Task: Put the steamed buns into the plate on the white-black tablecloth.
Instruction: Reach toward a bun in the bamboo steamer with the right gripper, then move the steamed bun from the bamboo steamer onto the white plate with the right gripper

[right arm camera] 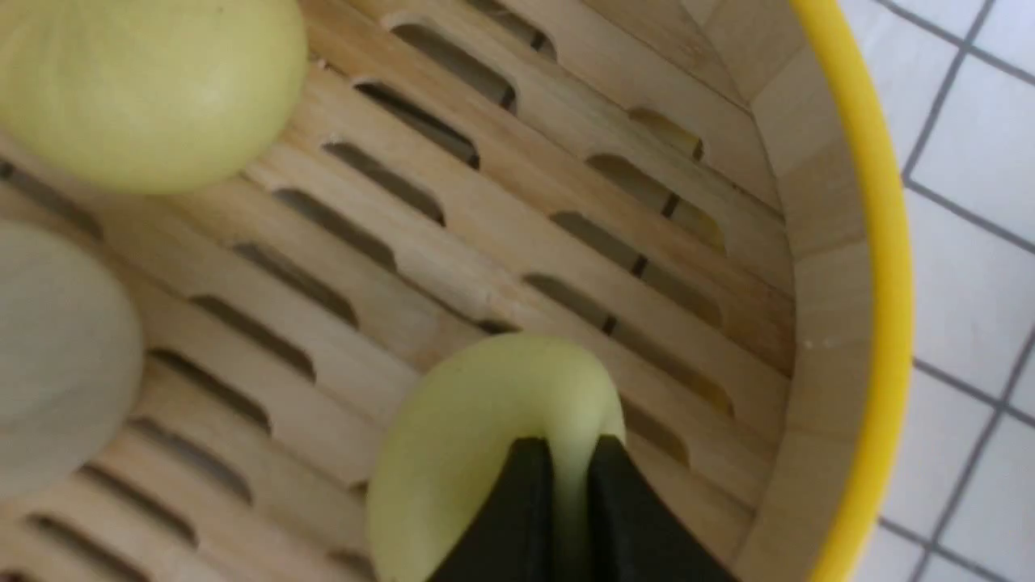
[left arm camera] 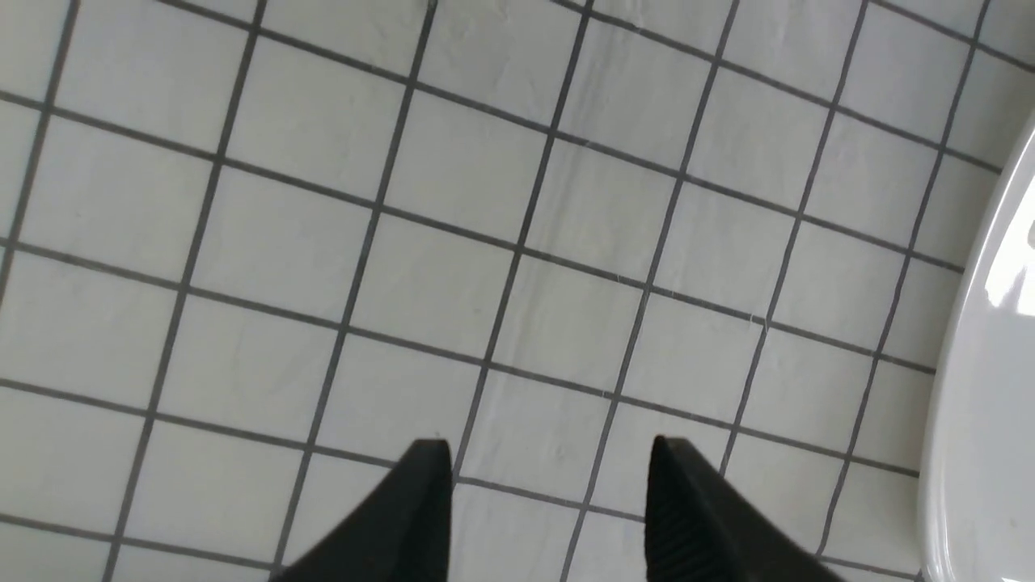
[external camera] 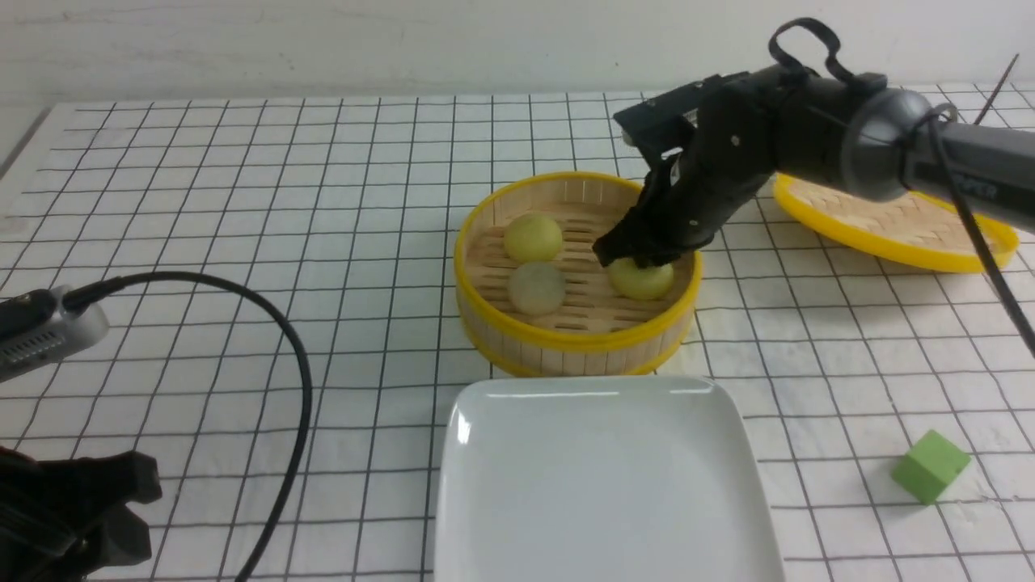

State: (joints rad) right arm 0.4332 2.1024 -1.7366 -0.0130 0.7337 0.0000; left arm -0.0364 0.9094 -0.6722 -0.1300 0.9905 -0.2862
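Note:
Three steamed buns lie in the bamboo steamer basket (external camera: 517, 343): a pale yellow one (external camera: 533, 237) at the back left, a beige-white one (external camera: 535, 288) in front of it, and a pale yellow one (external camera: 643, 280) at the right. My right gripper (external camera: 639, 257) is shut on the right bun (right arm camera: 477, 436), pinching its top inside the basket. The other yellow bun (right arm camera: 145, 89) and the beige-white bun (right arm camera: 57, 356) also show in the right wrist view. The white plate (external camera: 602, 477) sits empty on the white-black tablecloth (external camera: 242, 202), in front of the basket. My left gripper (left arm camera: 550, 453) is open and empty over the cloth, left of the plate's rim (left arm camera: 986, 388).
The flat yellow-rimmed lid (external camera: 897, 222) lies at the back right, partly behind my right arm. A green cube (external camera: 930, 466) sits at the front right. A black cable (external camera: 275, 364) loops over the cloth at the left.

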